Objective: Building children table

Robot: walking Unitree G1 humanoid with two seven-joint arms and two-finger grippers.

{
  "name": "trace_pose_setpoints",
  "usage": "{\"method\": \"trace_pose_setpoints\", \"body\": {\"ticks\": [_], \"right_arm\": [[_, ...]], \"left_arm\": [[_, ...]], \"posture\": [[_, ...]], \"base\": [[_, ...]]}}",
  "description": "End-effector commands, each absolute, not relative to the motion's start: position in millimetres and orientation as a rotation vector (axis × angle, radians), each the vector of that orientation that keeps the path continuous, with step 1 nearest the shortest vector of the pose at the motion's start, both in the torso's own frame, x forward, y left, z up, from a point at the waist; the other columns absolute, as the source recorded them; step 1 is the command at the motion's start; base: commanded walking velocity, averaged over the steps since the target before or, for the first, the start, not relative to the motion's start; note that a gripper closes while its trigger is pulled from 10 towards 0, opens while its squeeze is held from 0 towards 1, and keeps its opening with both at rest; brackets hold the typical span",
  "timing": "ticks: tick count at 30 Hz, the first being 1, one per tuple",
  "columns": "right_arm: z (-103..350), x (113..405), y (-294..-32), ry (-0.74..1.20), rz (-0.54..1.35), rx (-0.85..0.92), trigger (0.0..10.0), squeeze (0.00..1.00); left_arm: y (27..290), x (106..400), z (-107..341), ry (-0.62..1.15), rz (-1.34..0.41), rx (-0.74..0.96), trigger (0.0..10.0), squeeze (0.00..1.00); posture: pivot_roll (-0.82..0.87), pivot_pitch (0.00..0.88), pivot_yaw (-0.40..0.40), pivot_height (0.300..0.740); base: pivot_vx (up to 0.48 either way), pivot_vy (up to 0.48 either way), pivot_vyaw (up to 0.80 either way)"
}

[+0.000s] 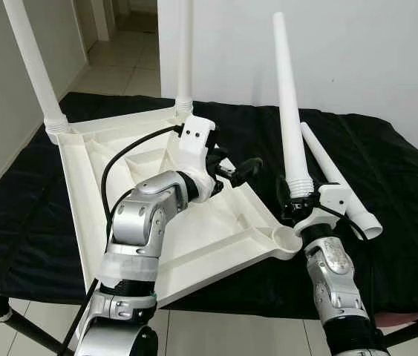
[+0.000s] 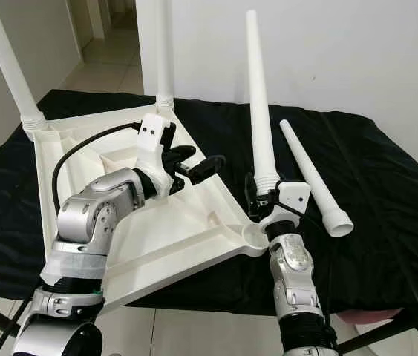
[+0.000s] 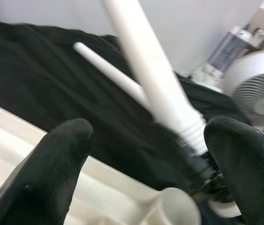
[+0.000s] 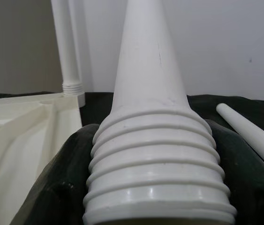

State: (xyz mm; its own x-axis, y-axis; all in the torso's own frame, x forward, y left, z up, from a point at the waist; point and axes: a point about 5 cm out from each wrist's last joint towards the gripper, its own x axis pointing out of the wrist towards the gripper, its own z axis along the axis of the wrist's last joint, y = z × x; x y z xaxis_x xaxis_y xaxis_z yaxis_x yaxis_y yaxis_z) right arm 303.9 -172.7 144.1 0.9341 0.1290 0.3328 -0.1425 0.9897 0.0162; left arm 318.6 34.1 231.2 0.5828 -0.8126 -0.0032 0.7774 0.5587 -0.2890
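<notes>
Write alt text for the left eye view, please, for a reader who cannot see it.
The right gripper holds a white table leg upright by its threaded end, beside the empty corner socket of an upside-down white tabletop on a black cloth. The left gripper hovers open over the tabletop; two legs are fitted, one spare leg lies on the cloth.

Big white tapered leg [image 4: 153, 140] with a ribbed threaded end, clamped between two black fingers [image 4: 52, 187]. Behind it: upturned white tabletop [image 4: 19, 126], another leg [image 4: 68, 51] standing, third leg [image 4: 253, 136] lying on black cloth [image 4: 96, 105].

Loose leg [image 1: 340, 183] right of tabletop [image 1: 119, 193]
</notes>
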Motion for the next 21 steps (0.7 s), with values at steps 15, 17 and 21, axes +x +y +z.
{"method": "trace_pose_setpoints", "body": {"ticks": [15,17,21], "right_arm": [[156,298,-121,-0.420,0.425,0.049,10.0,0.00],[158,297,-117,-0.428,0.443,0.043,10.0,0.00],[159,296,-112,-0.439,0.467,0.035,10.0,0.00]], "left_arm": [[19,318,246,0.274,-1.106,-0.442,10.0,0.00],[19,321,242,0.303,-1.076,-0.434,10.0,0.00],[22,327,236,0.357,-1.023,-0.435,10.0,0.00]], "posture": [[-0.07,0.000,-0.019,0.740],[-0.07,0.000,-0.019,0.740],[-0.08,0.000,-0.019,0.740]], "base": [[0.000,0.000,0.00],[0.000,0.000,0.00],[0.000,0.000,0.00]]}}
